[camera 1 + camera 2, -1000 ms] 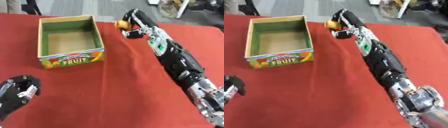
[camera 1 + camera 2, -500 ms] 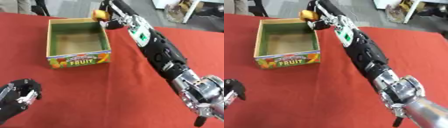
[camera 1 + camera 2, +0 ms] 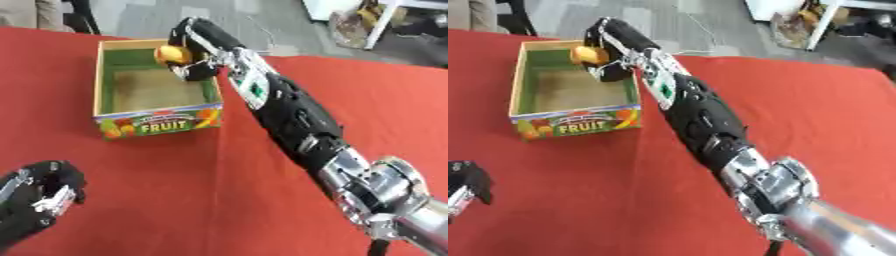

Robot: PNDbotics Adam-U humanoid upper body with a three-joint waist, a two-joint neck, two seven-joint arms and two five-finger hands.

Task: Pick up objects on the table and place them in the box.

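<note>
Since a moment ago, the right hand [image 3: 194, 47] has carried the yellow fruit [image 3: 171, 54] from beside the box [image 3: 157, 120] to above its far corner, fingers curled round it, ready to drop. At lower left, the left hand [image 3: 39, 192] rests idle, fingers curled.

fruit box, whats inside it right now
The box shows a bare brown floor, nothing lying in it. The right hand holds a yellow fruit above its far corner, hiding that bit.

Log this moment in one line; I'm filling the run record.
right hand: holds orange object over box | left hand: idle
</note>
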